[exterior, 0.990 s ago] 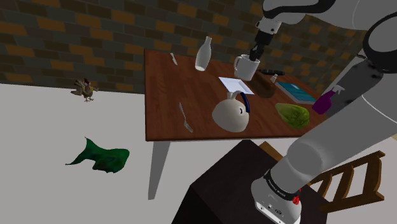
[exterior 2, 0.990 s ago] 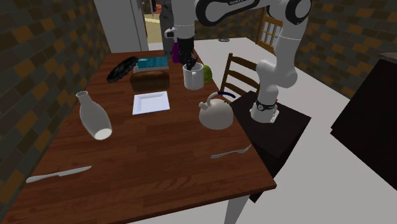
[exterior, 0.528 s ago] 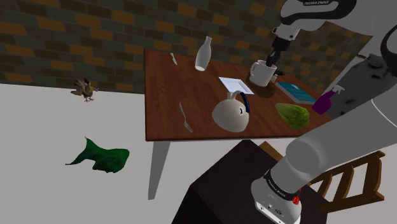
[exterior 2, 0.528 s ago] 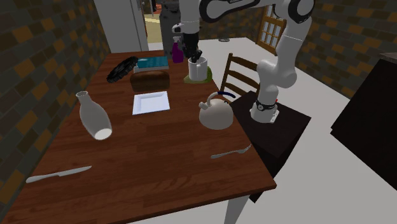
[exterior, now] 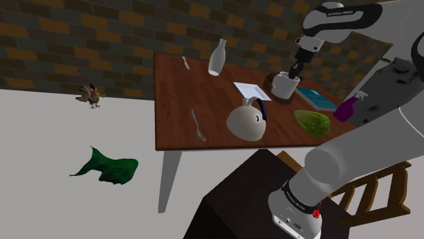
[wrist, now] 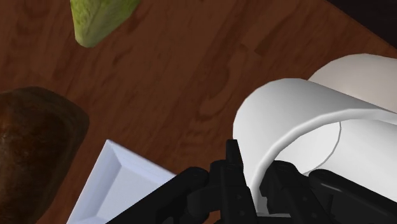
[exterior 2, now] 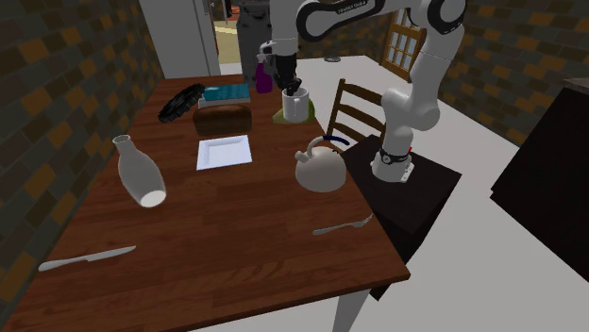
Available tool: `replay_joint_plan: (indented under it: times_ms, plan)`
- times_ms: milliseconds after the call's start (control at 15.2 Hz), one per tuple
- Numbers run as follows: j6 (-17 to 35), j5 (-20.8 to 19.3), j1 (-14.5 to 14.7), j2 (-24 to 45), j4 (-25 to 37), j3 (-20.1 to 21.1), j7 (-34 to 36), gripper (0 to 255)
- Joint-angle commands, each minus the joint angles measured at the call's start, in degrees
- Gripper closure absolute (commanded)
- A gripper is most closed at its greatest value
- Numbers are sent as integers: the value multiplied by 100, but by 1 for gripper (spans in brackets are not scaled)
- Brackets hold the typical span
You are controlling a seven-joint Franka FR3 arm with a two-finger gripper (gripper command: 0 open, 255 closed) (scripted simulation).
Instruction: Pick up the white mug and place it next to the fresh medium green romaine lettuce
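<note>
The pincer (wrist: 254,181) is found clamped on the white mug (wrist: 299,121), whose wall is gripped between the two fingers, one inside the rim and one outside. In the shoulder view the mug is seen toward 2 o'clock of the tabletop (exterior: 183,102). From the mug, the white plate (exterior: 253,91) lies just beside at 9 o'clock, the kettle (exterior: 246,122) at 7 o'clock, and the green lettuce (exterior: 312,122) at 5 o'clock, apart. Contact between mug and tabletop cannot be told.

In the shoulder view you have the mug (exterior: 285,85) just right of the plate (exterior: 251,90), the lettuce (exterior: 312,122) nearer the stand (exterior: 231,204), the kettle (exterior: 245,122) left of the lettuce.
</note>
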Motion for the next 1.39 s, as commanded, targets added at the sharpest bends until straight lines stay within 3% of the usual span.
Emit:
replay_joint_plan:
  times_ms: [0,1320]
  plan:
    - [158,-2,-6,20,-134,-16,-6,255]
    - [1739,64,-23,468,-1285,-164,-73,255]
